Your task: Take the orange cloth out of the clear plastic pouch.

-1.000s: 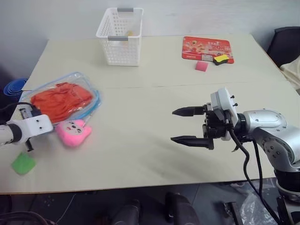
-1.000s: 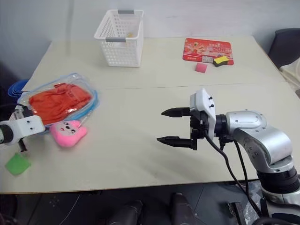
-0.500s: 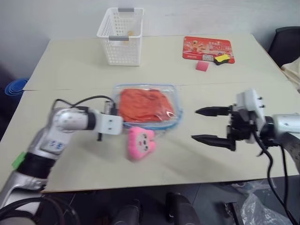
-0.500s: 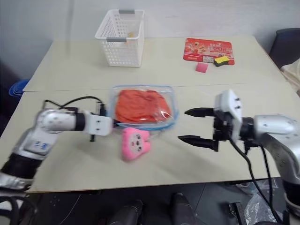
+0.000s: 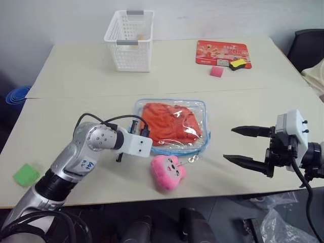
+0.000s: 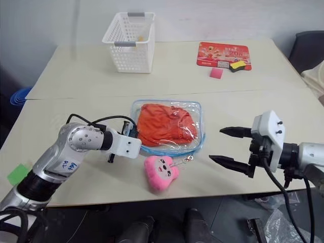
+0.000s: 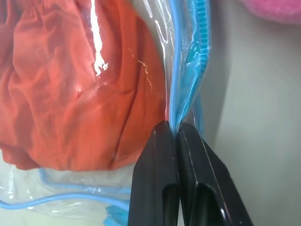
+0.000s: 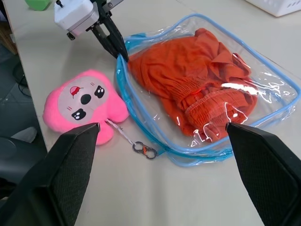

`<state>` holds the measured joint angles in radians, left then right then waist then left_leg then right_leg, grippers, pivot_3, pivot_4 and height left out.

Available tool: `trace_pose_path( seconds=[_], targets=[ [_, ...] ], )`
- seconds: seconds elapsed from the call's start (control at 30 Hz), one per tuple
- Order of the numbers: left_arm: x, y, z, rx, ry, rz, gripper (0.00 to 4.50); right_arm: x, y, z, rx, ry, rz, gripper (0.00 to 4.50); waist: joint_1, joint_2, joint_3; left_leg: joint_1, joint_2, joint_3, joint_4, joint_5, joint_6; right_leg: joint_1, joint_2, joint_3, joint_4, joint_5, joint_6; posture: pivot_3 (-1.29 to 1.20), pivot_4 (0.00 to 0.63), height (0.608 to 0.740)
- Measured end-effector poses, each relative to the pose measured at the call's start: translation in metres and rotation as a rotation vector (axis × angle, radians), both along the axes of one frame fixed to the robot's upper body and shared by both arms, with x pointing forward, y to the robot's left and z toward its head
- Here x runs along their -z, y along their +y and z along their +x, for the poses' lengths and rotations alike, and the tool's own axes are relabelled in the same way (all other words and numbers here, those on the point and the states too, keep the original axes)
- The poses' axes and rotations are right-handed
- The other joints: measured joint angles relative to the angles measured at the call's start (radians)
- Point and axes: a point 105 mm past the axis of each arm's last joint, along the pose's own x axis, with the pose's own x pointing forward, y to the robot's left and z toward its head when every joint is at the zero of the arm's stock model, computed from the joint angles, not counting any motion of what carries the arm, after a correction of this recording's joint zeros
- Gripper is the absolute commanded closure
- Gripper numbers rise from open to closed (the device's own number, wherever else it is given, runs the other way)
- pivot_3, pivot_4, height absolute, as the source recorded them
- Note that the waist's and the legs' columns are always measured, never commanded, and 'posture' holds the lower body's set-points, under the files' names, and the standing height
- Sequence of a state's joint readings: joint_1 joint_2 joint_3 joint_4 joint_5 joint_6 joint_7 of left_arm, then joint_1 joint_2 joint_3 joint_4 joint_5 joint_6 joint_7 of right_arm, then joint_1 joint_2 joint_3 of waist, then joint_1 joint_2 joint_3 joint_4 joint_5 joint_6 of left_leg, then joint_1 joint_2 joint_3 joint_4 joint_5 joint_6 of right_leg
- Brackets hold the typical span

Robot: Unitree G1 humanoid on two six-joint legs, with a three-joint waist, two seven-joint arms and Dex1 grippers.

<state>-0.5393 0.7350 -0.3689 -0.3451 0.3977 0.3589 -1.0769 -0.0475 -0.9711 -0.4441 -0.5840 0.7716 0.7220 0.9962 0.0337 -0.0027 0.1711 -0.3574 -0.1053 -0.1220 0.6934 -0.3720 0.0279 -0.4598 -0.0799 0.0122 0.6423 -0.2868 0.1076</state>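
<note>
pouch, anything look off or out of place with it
Nothing damaged or spilled. The pouch lies flat on the table, the orange cloth bunched inside. The left gripper is shut on its blue edging, and a pink plush on a clip lies beside it.

A white lattice basket (image 5: 128, 39) stands at about eleven o'clock on the beige table (image 5: 76, 76), with a red printed card (image 5: 223, 52) at one o'clock; a yellow and black block (image 5: 238, 64) rests on the card's near right corner and a small pink cube (image 5: 216, 71) lies just in front of it. A pink plush toy (image 5: 168, 172) with a small metal clasp (image 5: 193, 159) lies at six o'clock near the front edge. A green block (image 5: 25, 175) sits at eight o'clock, and a blue object (image 5: 16, 94) shows past the table's edge at nine o'clock.
</note>
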Motion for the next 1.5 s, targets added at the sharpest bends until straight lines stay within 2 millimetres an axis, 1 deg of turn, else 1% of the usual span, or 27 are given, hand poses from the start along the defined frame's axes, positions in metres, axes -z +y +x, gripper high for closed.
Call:
trace_pose_path(
  seconds=[0.13,0.2,0.33,0.37,0.4,0.47,0.53,0.63,0.7,0.73,0.77,0.87,0.9,0.93,0.97,1.03,1.07,1.17,1.2,1.3,1.4,1.5],
  targets=[
    [-0.001,-0.016,-0.005,-0.076,0.054,-0.114,4.47,0.002,0.003,0.001,-0.007,0.004,-0.001,0.00,0.015,0.000,0.000,-0.001,0.000,0.000,0.002,0.000,0.000,0.000,0.000,0.000,0.000,0.000,0.000,0.00,0.150,0.740],
    [-0.001,-0.019,-0.006,-0.102,0.070,-0.140,4.47,0.005,0.006,0.000,-0.026,0.016,-0.003,0.00,0.020,0.000,0.000,-0.001,0.000,0.000,0.002,0.000,0.000,0.000,0.000,0.000,0.000,0.000,0.000,0.00,0.150,0.740],
    [0.000,-0.020,-0.007,-0.123,0.083,-0.148,3.53,0.005,0.009,0.000,-0.056,0.007,-0.022,0.00,0.021,0.000,0.000,-0.001,-0.001,0.000,0.002,0.000,0.000,0.000,0.000,0.000,-0.001,0.000,0.000,0.00,0.150,0.740],
    [-0.001,-0.019,-0.008,-0.124,0.082,-0.149,3.37,0.006,0.010,0.000,-0.063,0.005,-0.025,0.00,0.022,0.000,0.000,-0.001,0.000,0.000,0.002,0.000,0.000,0.000,0.000,0.000,-0.001,0.000,0.000,0.00,0.150,0.740],
    [-0.001,-0.018,-0.008,-0.129,0.085,-0.149,2.97,0.006,0.011,0.001,-0.070,0.005,-0.028,0.00,0.022,-0.001,0.000,-0.001,0.000,0.000,0.002,0.000,0.000,0.000,0.000,0.000,-0.001,0.000,0.000,0.00,0.150,0.740],
    [-0.001,-0.014,-0.009,-0.151,0.097,-0.161,2.41,0.007,0.010,0.001,-0.073,0.008,-0.030,0.00,0.020,0.000,0.000,0.000,0.000,0.000,0.002,0.000,0.000,0.000,0.000,0.000,-0.001,0.000,0.000,0.00,0.150,0.740],
    [-0.002,-0.009,-0.011,-0.185,0.119,-0.201,1.73,0.007,0.007,0.003,-0.069,0.005,-0.044,0.00,0.020,0.000,0.000,-0.001,0.000,0.000,0.002,0.000,0.000,0.000,0.000,0.000,-0.001,0.000,0.000,0.00,0.150,0.740],
    [-0.015,0.001,-0.008,-0.260,0.157,-0.325,0.82,0.006,0.006,0.003,-0.078,0.001,-0.056,0.00,0.021,-0.001,0.000,-0.001,0.000,0.000,0.002,0.000,0.000,0.000,0.000,0.000,-0.001,0.000,0.000,0.00,0.150,0.740],
    [-0.032,0.012,-0.012,-0.276,0.243,-0.462,0.82,0.005,0.006,0.002,-0.089,0.005,-0.057,0.00,0.021,-0.001,0.000,-0.001,0.000,-0.001,0.003,0.000,0.000,0.000,0.000,-0.001,-0.001,0.000,0.000,0.00,0.150,0.740],
    [-0.040,0.016,-0.018,-0.255,0.290,-0.520,0.82,0.006,0.006,0.002,-0.093,0.008,-0.059,0.00,0.019,-0.001,0.000,-0.001,0.000,0.000,0.003,0.000,0.000,0.000,0.000,-0.001,-0.001,0.000,0.000,0.00,0.150,0.740],
    [-0.049,0.025,-0.027,-0.212,0.352,-0.559,0.82,0.005,0.005,0.002,-0.099,0.012,-0.063,0.00,0.015,-0.001,0.000,-0.001,0.001,0.000,0.002,-0.001,-0.001,0.000,0.000,-0.002,-0.001,0.000,0.000,0.00,0.150,0.740],
    [-0.055,0.042,-0.046,-0.127,0.472,-0.529,0.82,0.006,-0.001,0.005,-0.091,0.004,-0.084,0.00,0.013,-0.001,0.000,0.000,0.001,-0.001,0.002,-0.001,-0.001,0.000,0.000,-0.003,-0.002,0.000,0.000,0.00,0.150,0.740],
    [-0.056,0.045,-0.049,-0.091,0.504,-0.512,0.82,0.008,-0.003,0.008,-0.086,-0.002,-0.104,0.00,0.014,0.000,0.000,0.000,0.001,-0.001,0.002,-0.001,-0.001,0.001,0.000,-0.003,-0.002,0.000,0.000,0.00,0.150,0.740],
    [-0.056,0.042,-0.050,-0.039,0.535,-0.494,0.82,0.012,-0.005,0.012,-0.082,-0.010,-0.141,0.00,0.018,0.000,0.000,0.001,0.001,-0.003,0.004,-0.001,-0.001,0.004,0.000,-0.003,-0.004,0.000,0.000,0.00,0.150,0.740],
    [-0.057,0.037,-0.051,0.010,0.548,-0.480,0.82,0.017,-0.006,0.015,-0.078,-0.016,-0.175,0.00,0.024,0.000,0.000,0.002,0.001,-0.005,0.004,-0.001,-0.001,0.008,0.000,-0.005,-0.006,0.000,0.000,0.00,0.150,0.740],
    [-0.055,0.019,-0.050,0.129,0.563,-0.431,0.82,0.025,-0.009,0.020,-0.082,-0.048,-0.245,0.00,0.031,0.000,0.000,0.004,0.000,-0.007,0.004,-0.001,0.000,0.013,0.000,-0.006,-0.011,0.000,0.000,0.00,0.150,0.740],
    [-0.051,0.010,-0.050,0.186,0.560,-0.406,0.82,0.028,-0.009,0.023,-0.084,-0.059,-0.271,0.00,0.032,0.000,0.000,0.004,0.000,-0.007,0.004,-0.002,0.001,0.014,0.000,-0.006,-0.012,0.000,0.001,0.00,0.150,0.740],
    [-0.036,-0.030,-0.048,0.359,0.557,-0.356,0.82,0.038,-0.011,0.030,-0.089,-0.090,-0.347,0.00,0.030,0.000,0.001,0.003,-0.001,-0.006,0.004,-0.003,0.002,0.013,0.000,-0.006,-0.013,0.001,0.002,0.00,0.150,0.740],
    [-0.031,-0.038,-0.048,0.389,0.558,-0.343,0.82,0.039,-0.011,0.032,-0.094,-0.104,-0.364,0.00,0.026,0.000,0.000,0.003,0.000,-0.006,0.004,-0.003,0.002,0.012,0.000,-0.006,-0.013,0.001,0.002,0.00,0.150,0.740],
    [-0.018,-0.048,-0.042,0.417,0.539,-0.301,0.82,0.040,-0.012,0.039,-0.088,-0.157,-0.411,0.00,0.007,0.000,0.000,0.003,0.001,-0.004,0.003,-0.003,0.002,0.011,0.001,-0.006,-0.013,0.001,0.002,0.00,0.150,0.740],
    [-0.007,-0.058,-0.043,0.458,0.525,-0.255,0.82,0.043,-0.009,0.049,-0.089,-0.212,-0.449,0.00,-0.006,0.000,0.000,0.004,0.001,-0.004,0.004,-0.002,0.002,0.011,0.001,-0.005,-0.012,0.001,0.002,0.00,0.150,0.740],
    [0.003,-0.060,-0.039,0.452,0.510,-0.227,1.39,0.049,-0.006,0.058,-0.099,-0.243,-0.466,0.00,-0.010,0.000,0.000,0.004,0.001,-0.004,0.004,-0.002,0.002,0.011,0.001,-0.004,-0.011,0.001,0.002,0.00,0.150,0.740]
  ],
)
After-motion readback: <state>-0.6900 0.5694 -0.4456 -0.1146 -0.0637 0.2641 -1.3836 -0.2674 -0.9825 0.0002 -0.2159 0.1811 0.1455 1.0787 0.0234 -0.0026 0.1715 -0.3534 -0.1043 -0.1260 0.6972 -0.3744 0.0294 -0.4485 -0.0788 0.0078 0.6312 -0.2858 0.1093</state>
